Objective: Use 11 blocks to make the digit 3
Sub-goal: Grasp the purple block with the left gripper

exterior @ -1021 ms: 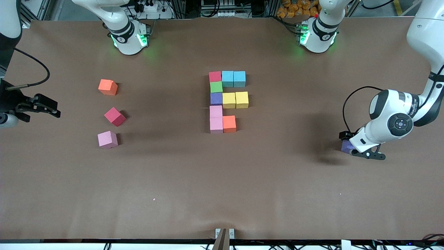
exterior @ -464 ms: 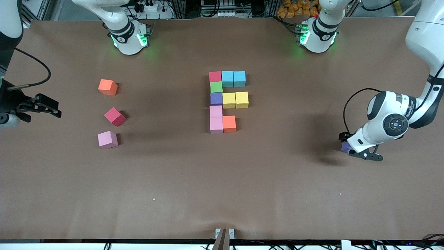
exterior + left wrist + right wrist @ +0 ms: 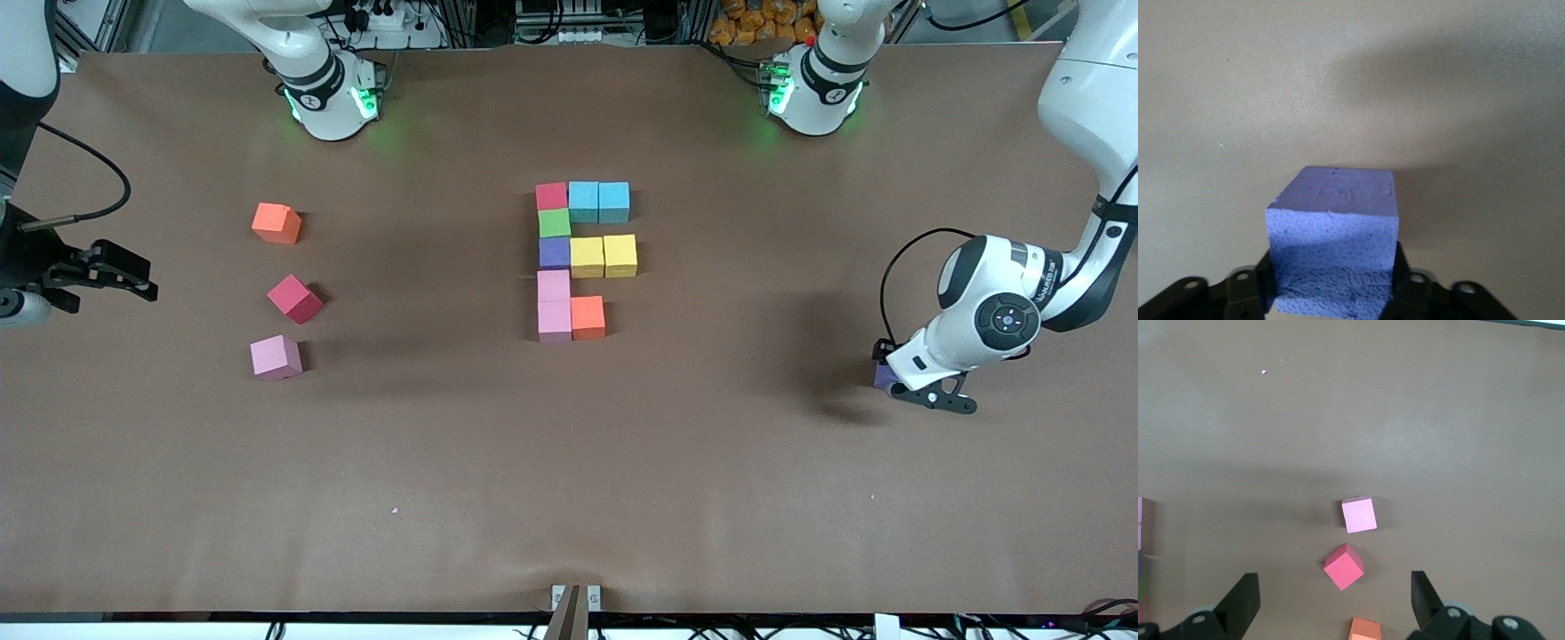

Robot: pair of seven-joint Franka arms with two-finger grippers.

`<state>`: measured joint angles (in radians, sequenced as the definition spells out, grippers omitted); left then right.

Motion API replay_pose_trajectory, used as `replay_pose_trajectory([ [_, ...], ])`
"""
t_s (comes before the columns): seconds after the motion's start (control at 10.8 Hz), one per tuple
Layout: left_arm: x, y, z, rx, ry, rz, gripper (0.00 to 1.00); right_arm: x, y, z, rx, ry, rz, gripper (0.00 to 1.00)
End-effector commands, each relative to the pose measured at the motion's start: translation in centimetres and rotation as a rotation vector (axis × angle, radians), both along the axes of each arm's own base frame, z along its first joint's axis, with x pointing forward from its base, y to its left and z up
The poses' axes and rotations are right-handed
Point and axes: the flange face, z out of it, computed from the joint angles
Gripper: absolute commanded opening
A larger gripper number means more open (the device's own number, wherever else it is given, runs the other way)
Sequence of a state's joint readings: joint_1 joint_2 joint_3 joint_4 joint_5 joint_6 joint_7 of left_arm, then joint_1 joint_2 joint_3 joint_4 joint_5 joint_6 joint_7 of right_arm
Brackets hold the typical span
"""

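Note:
Mid-table, several blocks stand pressed together: a column of red (image 3: 551, 195), green (image 3: 554, 222), purple (image 3: 554, 253) and two pink (image 3: 553, 302), with two cyan (image 3: 598, 201), two yellow (image 3: 603, 256) and an orange (image 3: 588, 317) branching toward the left arm's end. At that end, my left gripper (image 3: 892, 380) is down at the table, closing on a loose purple block (image 3: 882, 375) (image 3: 1331, 230); its fingers (image 3: 1266, 280) are at the block's sides. My right gripper (image 3: 133, 280) (image 3: 1335, 595) hangs open over the right arm's end, nothing in it.
Three loose blocks lie toward the right arm's end: orange (image 3: 276, 223) (image 3: 1365, 631), red (image 3: 294, 298) (image 3: 1344, 567) turned askew, and pink (image 3: 276, 357) (image 3: 1359, 514) nearest the front camera. Brown table surface (image 3: 569, 462) stretches between the groups.
The left gripper's fingers have begun to close onto the purple block, and its wrist has shifted slightly. The right arm waits unmoved.

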<state>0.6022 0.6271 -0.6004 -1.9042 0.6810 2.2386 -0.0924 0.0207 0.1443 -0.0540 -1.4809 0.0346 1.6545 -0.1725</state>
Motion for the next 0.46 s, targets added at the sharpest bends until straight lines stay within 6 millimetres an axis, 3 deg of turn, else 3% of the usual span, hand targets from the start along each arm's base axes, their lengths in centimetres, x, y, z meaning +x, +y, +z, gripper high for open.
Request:
replay_pose_trajectory([
  [0.0,0.5,0.1,0.7,0.003,-0.003,-0.133,0.23,0.3,0.1,0.3,0.018,-0.007,0.007,1.00],
  [0.19,1.0,-2.1,1.7,-0.014,-0.017,-0.203,0.21,0.3,0.0,0.3,0.016,-0.007,0.006,1.00],
  [0.37,0.9,-8.0,2.7,-0.025,-0.024,-0.304,0.21,0.3,0.1,0.2,0.016,-0.005,0.007,1.00],
])
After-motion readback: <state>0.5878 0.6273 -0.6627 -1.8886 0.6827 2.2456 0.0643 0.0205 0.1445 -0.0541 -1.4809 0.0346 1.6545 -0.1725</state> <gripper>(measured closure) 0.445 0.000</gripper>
